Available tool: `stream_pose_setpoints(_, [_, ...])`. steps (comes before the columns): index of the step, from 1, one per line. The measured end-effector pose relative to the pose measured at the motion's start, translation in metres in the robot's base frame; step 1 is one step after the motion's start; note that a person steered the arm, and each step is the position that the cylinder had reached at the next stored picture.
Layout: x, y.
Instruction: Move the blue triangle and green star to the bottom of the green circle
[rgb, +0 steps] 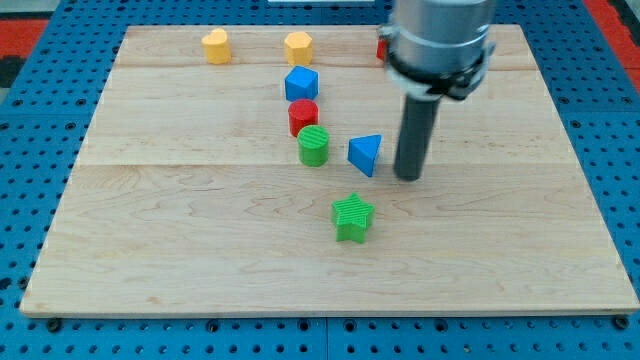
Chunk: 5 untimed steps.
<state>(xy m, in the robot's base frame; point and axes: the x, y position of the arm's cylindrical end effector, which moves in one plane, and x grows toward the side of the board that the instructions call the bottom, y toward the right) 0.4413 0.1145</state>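
The board (200, 230), pale wood in joined planks, sits on a blue pegboard bench (30, 50) and fills most of the view; a red strip shows at the bench's top right corner. The arm's grey housing (440, 40) comes in from the top edge and ends in the dark rod. My tip (408, 178) rests on the board right of centre, just beside the blue triangle (365, 154) on its right and apart from it by a narrow gap. The tool is a bare rod, has no jaws and holds nothing. The green circle (314, 146) stands near centre, with the triangle just to its right at nearly the same level. The green star (353, 218) lies below both, toward the bottom edge and slightly right of the circle. Judgement: the triangle step is in hand and incomplete, and the star looks close to its place. The next move calls for the tip to get above the triangle and push it down and left, without knocking the star. Above the circle a red block (303, 116) touches it, then a blue block (301, 84). Two yellow blocks (216, 46) (298, 47) sit near the top edge. A red block (381, 47) shows partly behind the housing.
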Motion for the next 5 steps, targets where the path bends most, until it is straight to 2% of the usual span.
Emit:
stream_pose_setpoints(1, [-0.047, -0.010])
stream_pose_setpoints(2, [-0.048, -0.048])
stream_pose_setpoints(4, [0.008, -0.048])
stream_pose_setpoints(5, [0.015, -0.010])
